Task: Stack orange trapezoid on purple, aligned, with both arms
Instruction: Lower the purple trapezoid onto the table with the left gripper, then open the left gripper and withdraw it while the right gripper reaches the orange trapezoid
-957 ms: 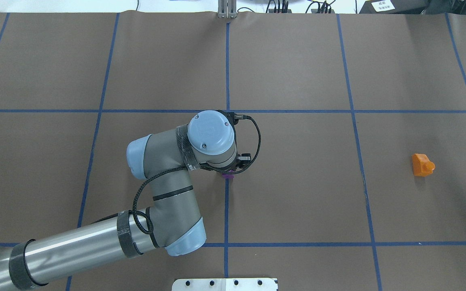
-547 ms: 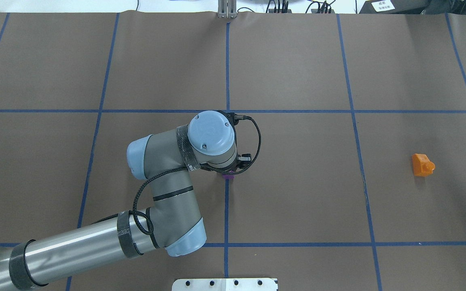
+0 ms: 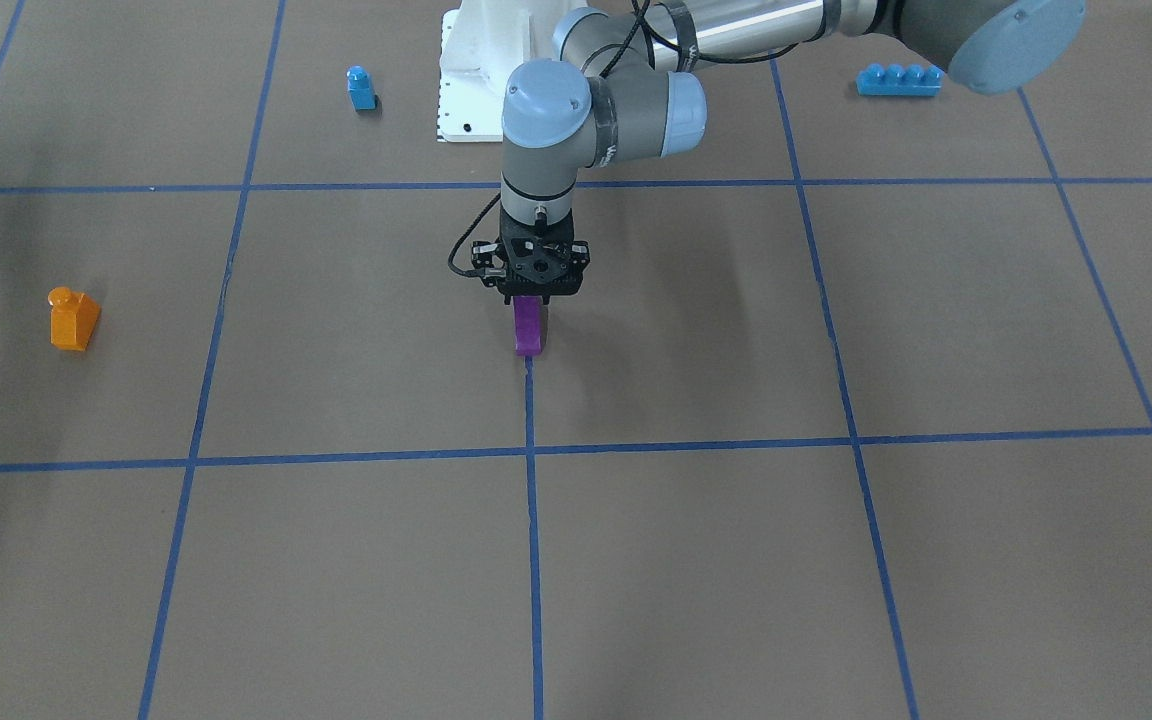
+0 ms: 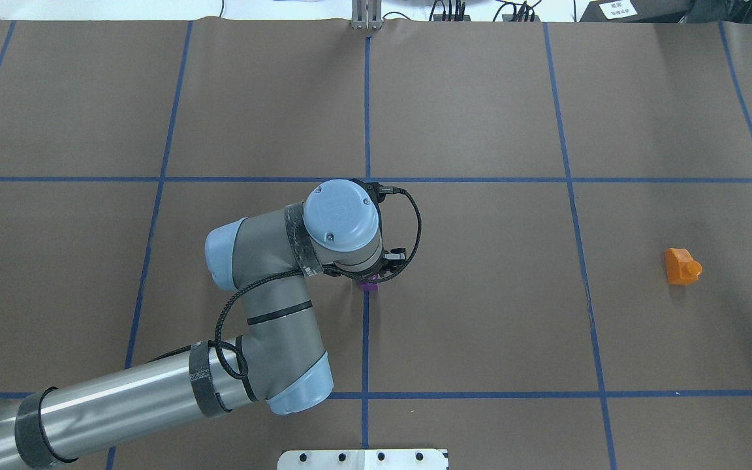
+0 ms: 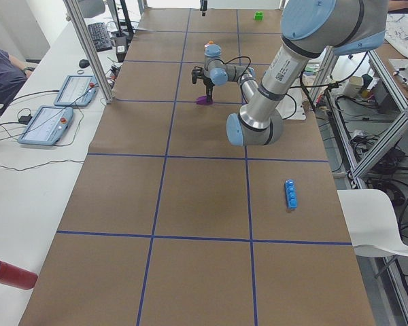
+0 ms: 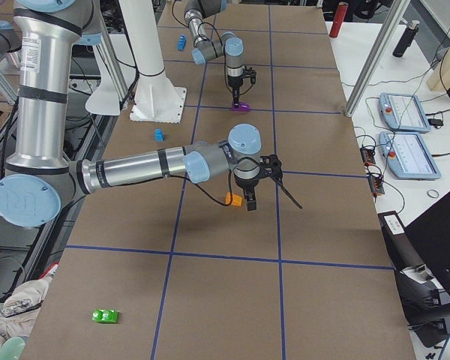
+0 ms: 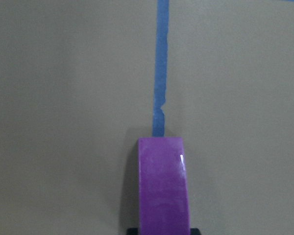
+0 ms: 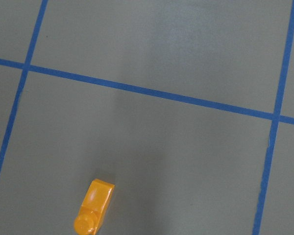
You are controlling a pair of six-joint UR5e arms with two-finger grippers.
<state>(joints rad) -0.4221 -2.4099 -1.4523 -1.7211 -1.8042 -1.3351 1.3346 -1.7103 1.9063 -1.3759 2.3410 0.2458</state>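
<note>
We are releasing purple with the left tool at frame centre, leaving it square on the tape line. Orange is lying mid-right on the worktop. Right tool spread: cannot tell.

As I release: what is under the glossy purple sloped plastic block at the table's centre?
The purple block sits over brown paper, a blue tape line ending at its edge. Its underside is covered; the left gripper opens around its top.
</note>
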